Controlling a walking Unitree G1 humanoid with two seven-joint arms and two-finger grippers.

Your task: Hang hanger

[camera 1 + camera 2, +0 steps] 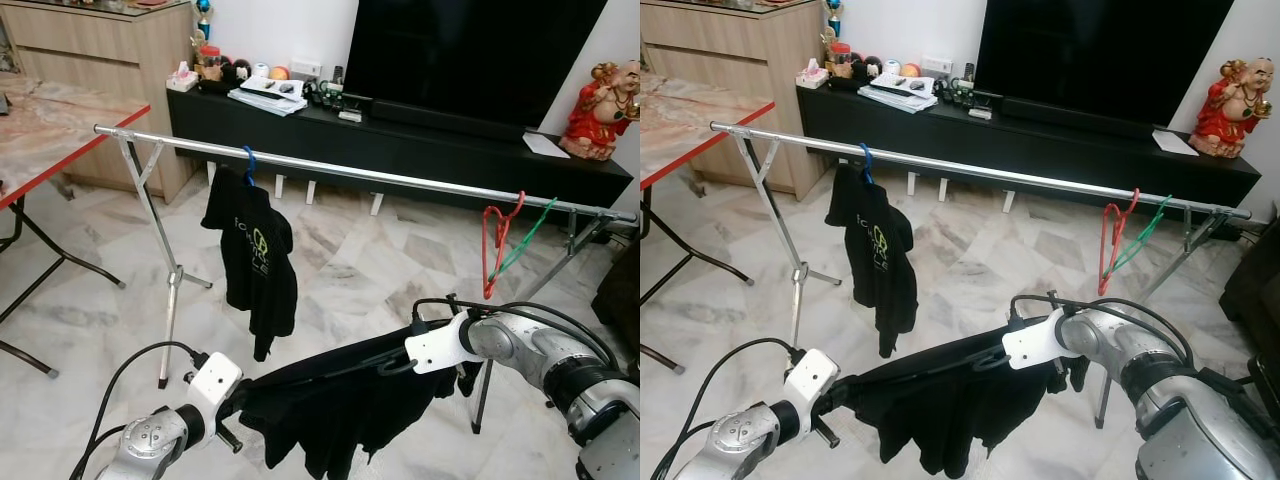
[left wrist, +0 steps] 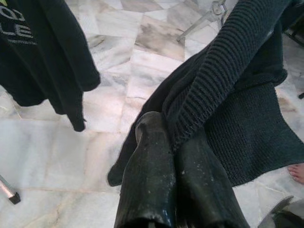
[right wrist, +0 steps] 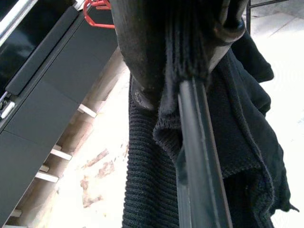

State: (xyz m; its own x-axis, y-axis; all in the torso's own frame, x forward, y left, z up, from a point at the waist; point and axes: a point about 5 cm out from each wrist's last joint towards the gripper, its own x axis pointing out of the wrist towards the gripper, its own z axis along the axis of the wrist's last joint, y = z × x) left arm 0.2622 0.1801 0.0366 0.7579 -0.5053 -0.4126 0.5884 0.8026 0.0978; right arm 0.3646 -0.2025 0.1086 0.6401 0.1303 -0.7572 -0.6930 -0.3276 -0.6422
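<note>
While a long silver rail [image 1: 360,172] spans the room on folding legs, a black printed T-shirt [image 1: 252,255] hangs from it on a blue hanger [image 1: 249,164] toward the robot's left, and an empty red hanger [image 1: 497,243] and a green hanger [image 1: 527,236] hook over it near the right end. Behind the rail runs a low black TV cabinet [image 1: 420,150] under a dark screen [image 1: 470,50], with a red figurine [image 1: 603,98] at its right end and papers and small items at its left; a red-edged table [image 1: 50,135] stands at the robot's left on the marble floor [image 1: 380,260]. Below and in front of the rail, both arms reach inward, holding a black knitted garment [image 1: 330,400] stretched between them. The left gripper [image 2: 176,142], low at the left, has its fingers pressed together on a fold of the knit. The right gripper [image 3: 183,71], higher and further right, is clamped on the black hanger [image 3: 202,161] and the knit wrapped over it; that hanger's hook [image 1: 396,367] shows just beside the wrist. The garment droops toward the floor, well apart from the rail. A bare foot [image 2: 298,172] shows at the edge of the left wrist view.
</note>
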